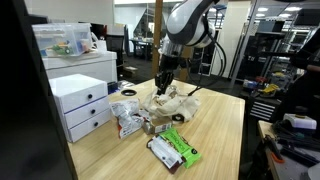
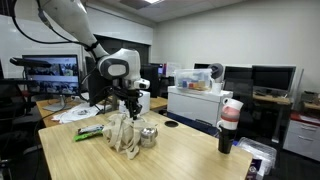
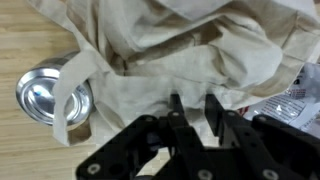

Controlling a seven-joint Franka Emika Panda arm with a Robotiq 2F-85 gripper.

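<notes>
Hand (image 3: 195, 112) at crumpled cloth bag (image 3: 190, 50), mid-desk (image 2: 200, 155)
Fingers stand half-closed over a fold; whether they grip it I cannot tell. A thin pinch could slip, or the strap draped over the metal tin (image 3: 45, 95) at left could drag it.

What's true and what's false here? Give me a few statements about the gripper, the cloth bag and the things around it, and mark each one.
1. The gripper is right over the beige cloth bag. True.
2. A round metal tin sits beside the bag. True.
3. The green packet lies inside the bag. False: it lies out on the table, outside the bag.
4. The tabletop is black. False: it is light wood.
</notes>
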